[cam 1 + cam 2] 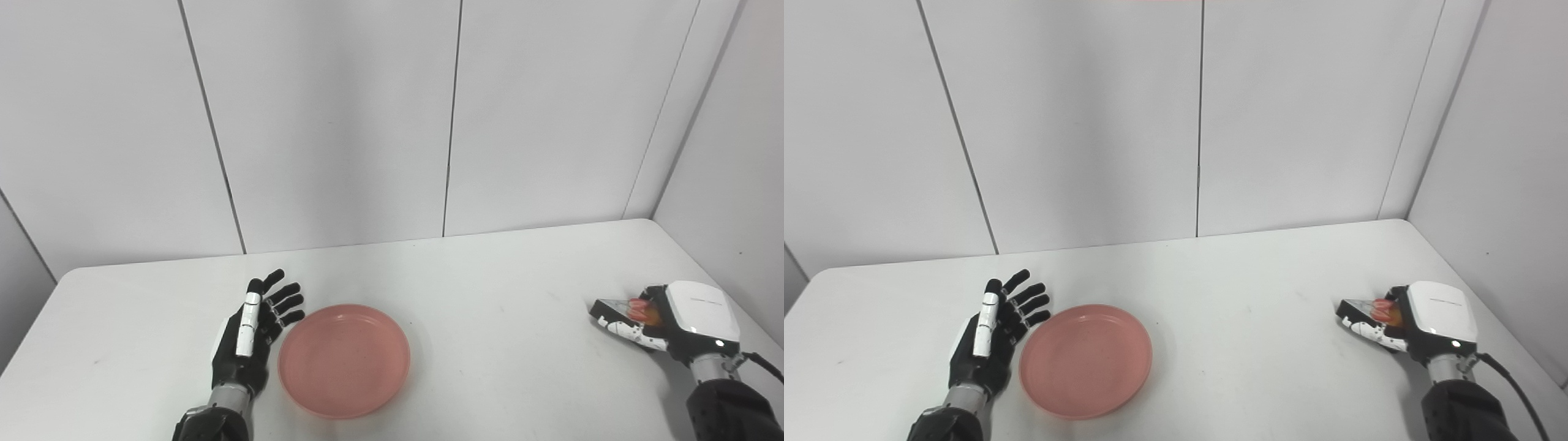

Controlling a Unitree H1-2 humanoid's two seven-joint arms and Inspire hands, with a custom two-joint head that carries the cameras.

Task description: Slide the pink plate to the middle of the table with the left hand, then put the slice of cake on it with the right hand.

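The pink plate [344, 360] sits flat on the white counter [490, 275], left of centre and close to the near edge. The left robot hand [251, 334] stands on its edge just beside the plate's left rim, fingers [288, 303] spread apart and holding nothing; whether it touches the rim I cannot tell. Far to the right, near the counter's right edge and the side wall, the right robot hand [664, 321] is closed around the slice of cake [618, 309], its dark pointed end sticking out toward the left. A wide stretch of bare counter lies between plate and cake, and more open surface runs behind the plate to the back wall.
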